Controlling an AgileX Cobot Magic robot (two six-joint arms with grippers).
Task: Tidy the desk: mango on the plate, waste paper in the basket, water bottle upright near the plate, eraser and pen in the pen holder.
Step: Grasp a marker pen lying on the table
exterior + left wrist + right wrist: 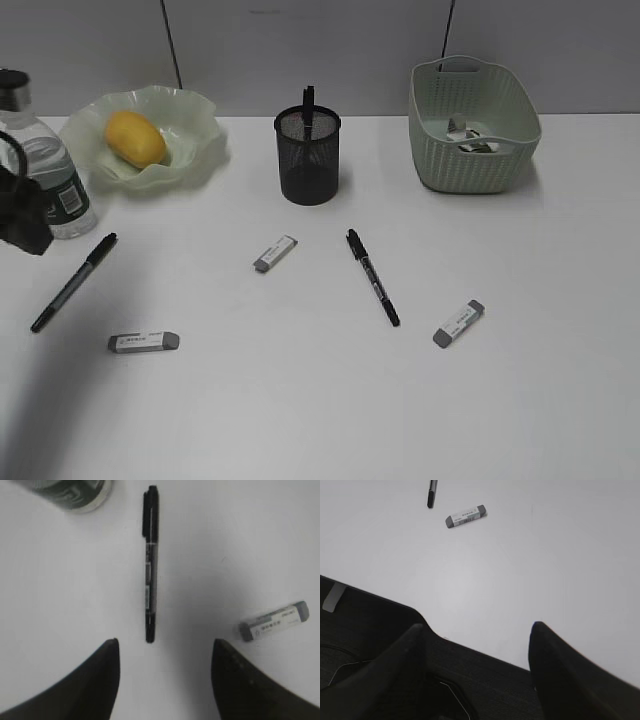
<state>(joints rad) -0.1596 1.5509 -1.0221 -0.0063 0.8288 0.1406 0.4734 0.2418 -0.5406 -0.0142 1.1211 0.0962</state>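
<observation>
The mango (135, 138) lies in the wavy-rimmed plate (195, 112). Next to the plate the water bottle (45, 165) stands upright. Waste paper (470, 135) sits inside the basket (472, 160). One pen (309, 100) sticks out of the pen holder (308, 160). Two pens (75, 282) (372, 277) and three erasers (144, 342) (275, 253) (459, 323) lie on the desk (300, 400). My left gripper (165, 647) hangs open and empty above the near end of the left pen (150, 565), with an eraser (274, 621) to its right. My right gripper (477, 630) is open and empty over the desk's front edge.
The bottle's base (75, 492) stands just beyond the left pen's far end. In the right wrist view an eraser (465, 516) and a pen tip (432, 492) lie far ahead. Dark floor shows below the desk edge. A grey wall runs behind the desk.
</observation>
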